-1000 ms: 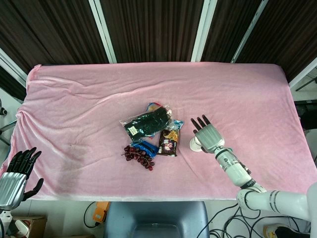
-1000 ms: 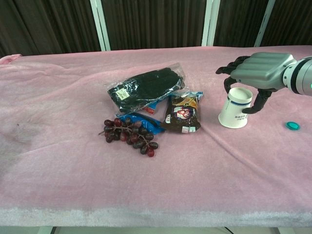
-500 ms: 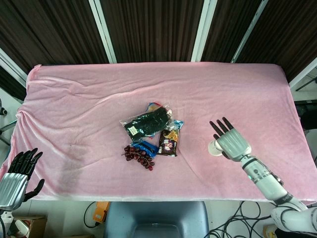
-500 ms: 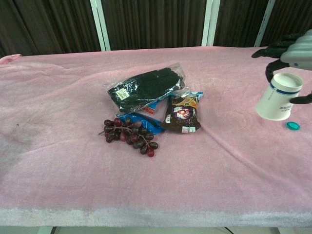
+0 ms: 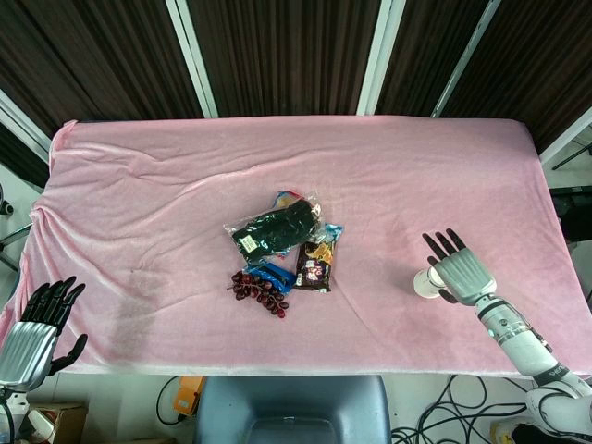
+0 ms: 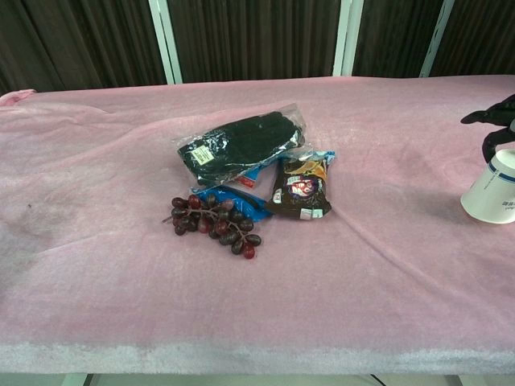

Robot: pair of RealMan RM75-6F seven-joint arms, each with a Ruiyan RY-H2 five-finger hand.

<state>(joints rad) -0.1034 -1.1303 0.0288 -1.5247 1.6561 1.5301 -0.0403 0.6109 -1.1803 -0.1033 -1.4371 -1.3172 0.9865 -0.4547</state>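
Right robot hand (image 5: 457,273) grips white paper cup (image 6: 492,190) from above, cup upside down on pink bench (image 5: 139,203) near right edge. Left robot hand (image 5: 35,333) hangs off bench's front-left corner, released, fingers apart. Grapes (image 6: 213,221), snack packets (image 6: 302,189), bagged black gloves (image 6: 241,143) lie mid-bench, well apart from cup.

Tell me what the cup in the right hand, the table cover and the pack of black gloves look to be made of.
Cup: probably paper, matte white wall with a blue band near the base; held by the right hand.
Table cover: soft pink fabric, likely velvet or plush, with creases and brushed patches.
Glove pack: clear glossy plastic film, judging by glints and crinkles, over black knit-looking fabric.
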